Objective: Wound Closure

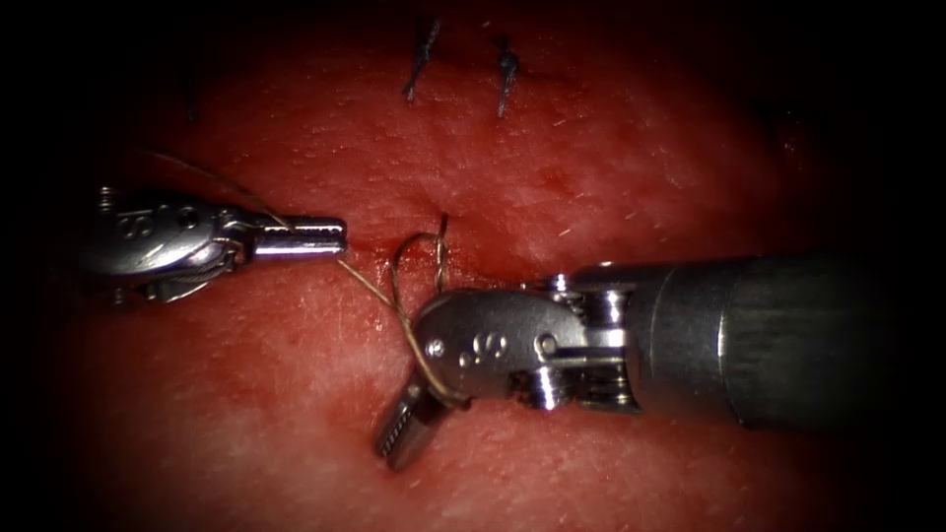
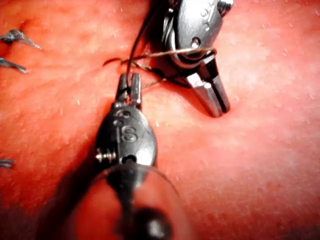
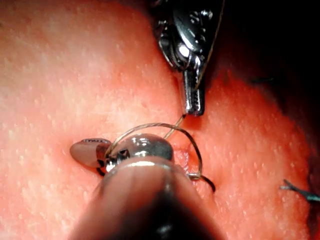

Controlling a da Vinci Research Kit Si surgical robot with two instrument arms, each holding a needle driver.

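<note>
Left tool grips thread — right tool seemingly empty.

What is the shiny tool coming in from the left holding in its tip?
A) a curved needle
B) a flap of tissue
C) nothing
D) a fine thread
D: the left tool has its jaws shut on the thread, which runs from its tip and loops around the right tool, whose jaws are closed or nearly so above the tissue.
</note>
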